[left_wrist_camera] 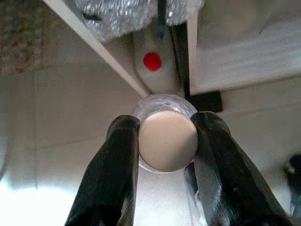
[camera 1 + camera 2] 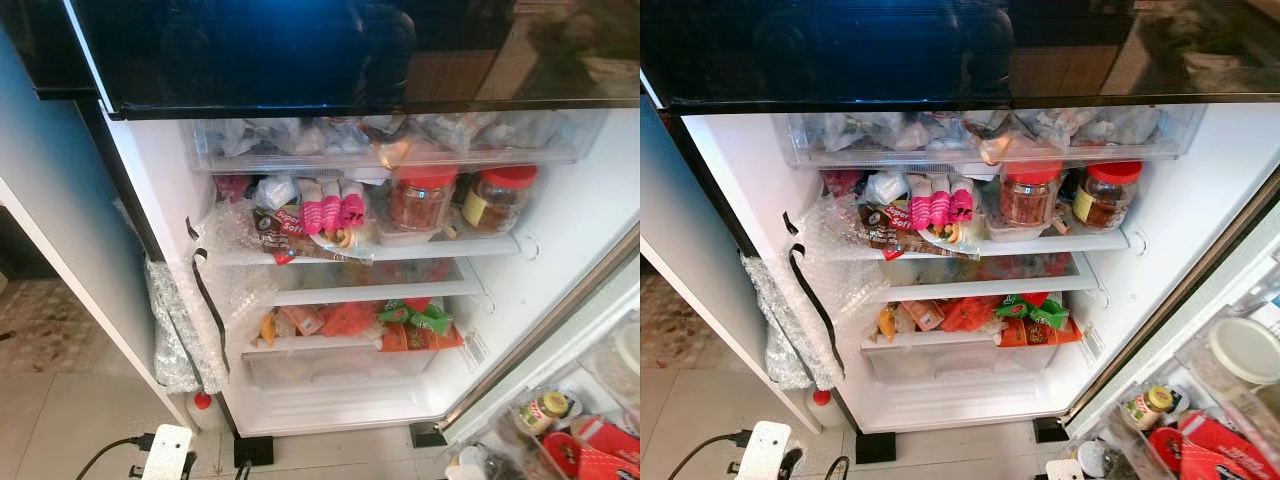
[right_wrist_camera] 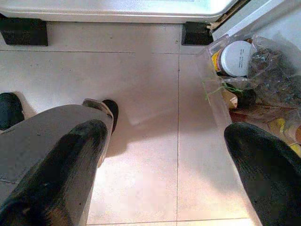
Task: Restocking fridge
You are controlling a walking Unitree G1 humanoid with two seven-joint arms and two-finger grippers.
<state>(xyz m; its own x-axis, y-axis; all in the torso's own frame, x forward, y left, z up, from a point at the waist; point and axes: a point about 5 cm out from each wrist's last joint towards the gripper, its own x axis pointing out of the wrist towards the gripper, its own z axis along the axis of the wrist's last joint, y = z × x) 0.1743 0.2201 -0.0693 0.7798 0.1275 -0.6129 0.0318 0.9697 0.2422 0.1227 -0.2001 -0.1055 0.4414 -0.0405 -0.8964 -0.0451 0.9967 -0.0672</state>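
The fridge stands open before me, its shelves [image 2: 400, 250] packed. Two red-lidded jars [image 2: 421, 198] sit on the upper shelf beside pink packets [image 2: 330, 208]. Green and orange packets [image 2: 415, 318] fill the lower shelf. In the left wrist view my left gripper [image 1: 167, 136] is shut on a clear bottle with a cream cap [image 1: 168, 143], held low above the floor tiles near the fridge's bottom left corner. In the right wrist view my right gripper [image 3: 169, 136] is open above the floor, with nothing between its fingers [image 3: 89, 141].
The open door's bin [image 2: 560, 430] at lower right holds jars and packets. Bubble wrap [image 2: 175, 330] hangs on the fridge's left edge. A red-capped bottle [image 2: 203, 402] stands on the floor there, and my left gripper is nearby. The dark freezer door [image 2: 300, 50] overhangs above.
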